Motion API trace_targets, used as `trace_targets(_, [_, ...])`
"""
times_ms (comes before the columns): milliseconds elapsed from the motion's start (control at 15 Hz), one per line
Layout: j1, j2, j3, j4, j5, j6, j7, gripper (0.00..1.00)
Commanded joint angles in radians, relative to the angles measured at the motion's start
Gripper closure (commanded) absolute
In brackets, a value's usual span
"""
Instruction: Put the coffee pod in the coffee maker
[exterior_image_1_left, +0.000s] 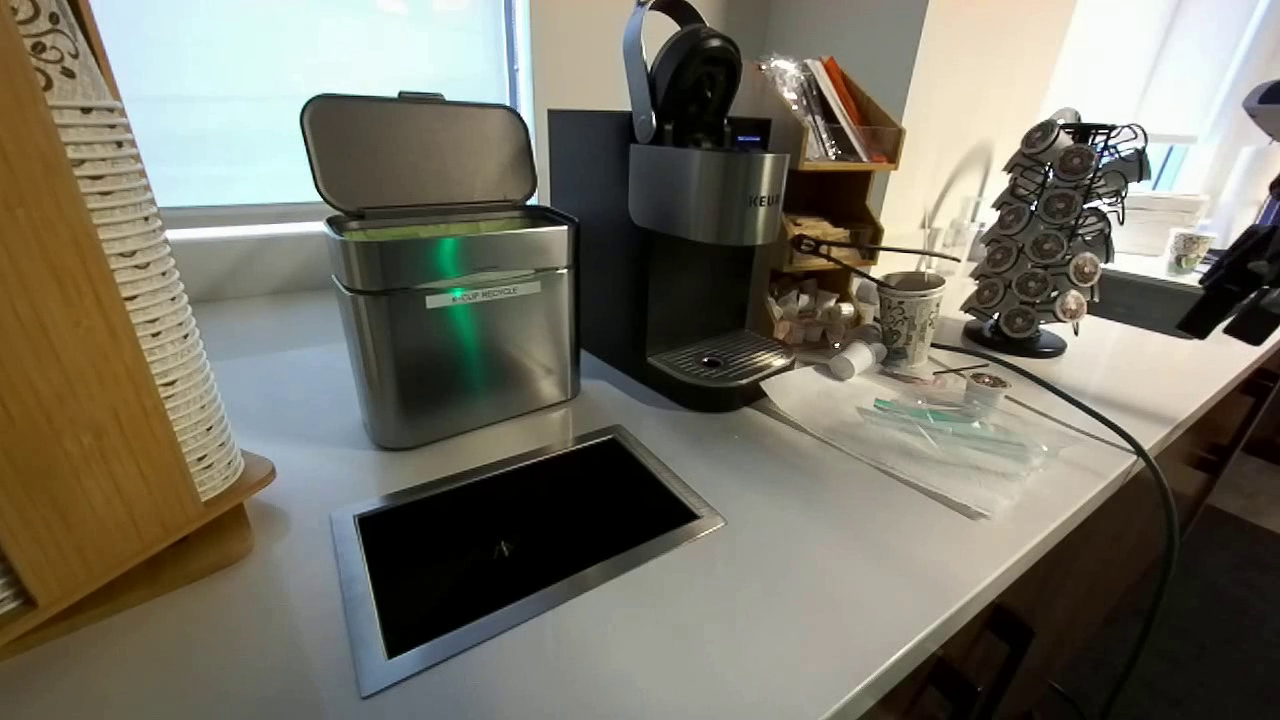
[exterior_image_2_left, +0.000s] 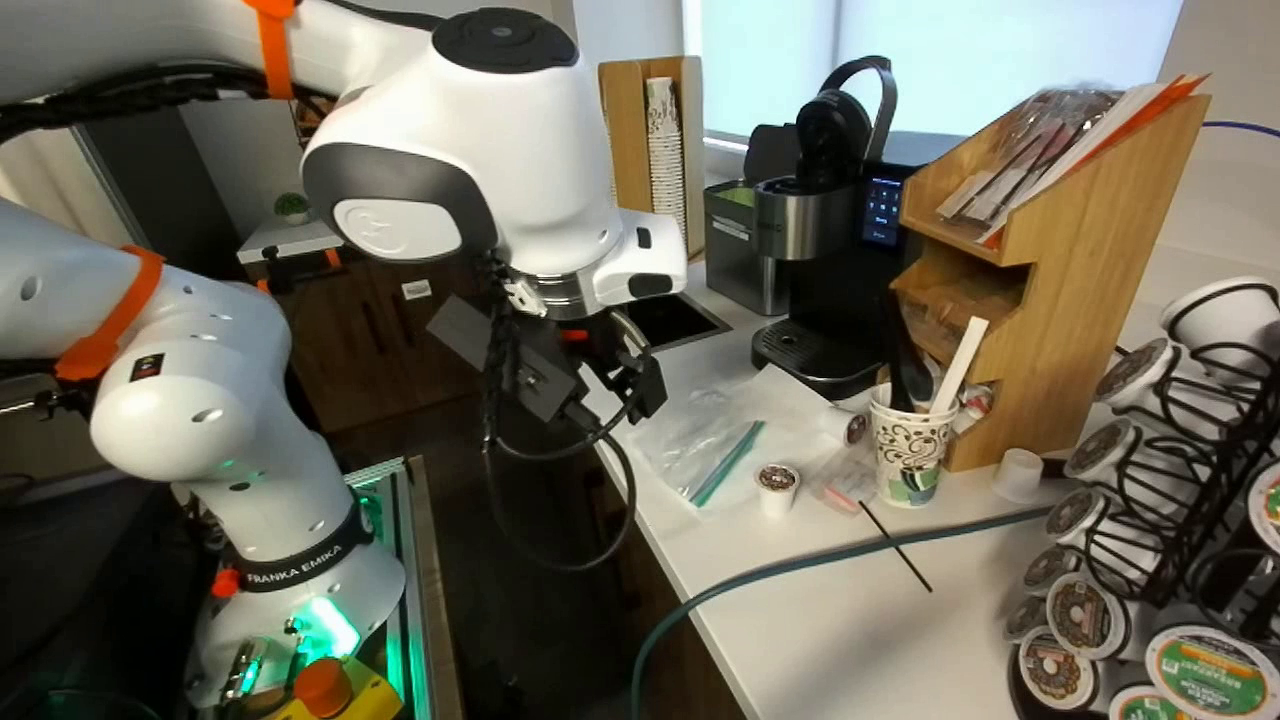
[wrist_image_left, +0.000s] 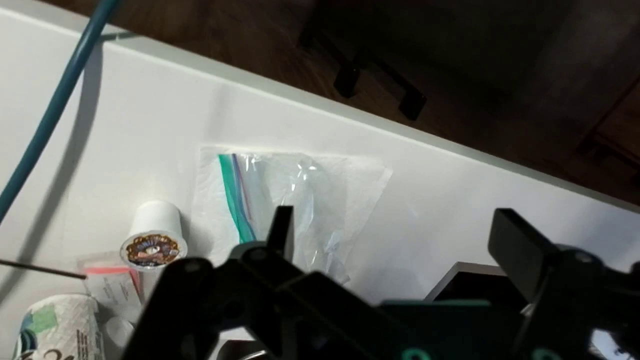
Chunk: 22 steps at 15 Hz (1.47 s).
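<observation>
At the counter (exterior_image_2_left: 850, 630), the gripper (wrist_image_left: 392, 230) hangs spread and empty; the pick-up approach appears to be in hand. Next, align over the coffee pod (exterior_image_2_left: 777, 490), upright beside the plastic bag (wrist_image_left: 305, 187), pinch it, and carry it to the coffee maker (exterior_image_2_left: 806, 226).

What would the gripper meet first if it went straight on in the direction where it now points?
Most likely the white countertop, beside the paper towel: in the wrist view, this lies ahead of the open gripper. Depth is unclear, so one side may touch the plastic bag first.
</observation>
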<state>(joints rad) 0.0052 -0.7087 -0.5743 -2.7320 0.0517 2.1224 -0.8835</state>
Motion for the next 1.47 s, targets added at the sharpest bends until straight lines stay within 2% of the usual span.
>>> trace_targets(0, [0.09, 0.185, -0.024, 0.1, 0.099, 0.058, -0.156, 0.0])
trace_targets(267, [0.157, 0.364, -0.04, 0.195, 0.304, 0.103, -0.313, 0.0])
trace_targets(467, [0.095, 0.445, 0.011, 0.252, 0.38, 0.118, -0.359, 0.0])
trace_targets(733, [-0.025, 0.53, 0.113, 0.286, 0.347, 0.251, -0.24, 0.0])
trace_targets(800, [-0.034, 0.484, 0.126, 0.263, 0.356, 0.213, -0.285, 0.0])
trace_targets(1000, [-0.065, 0.498, 0.16, 0.268, 0.351, 0.22, -0.28, 0.0])
trace_targets(1200, [-0.09, 0.52, 0.196, 0.242, 0.367, 0.38, -0.161, 0.0])
trace_targets(1400, [-0.128, 0.576, 0.244, 0.215, 0.277, 0.599, -0.033, 0.0])
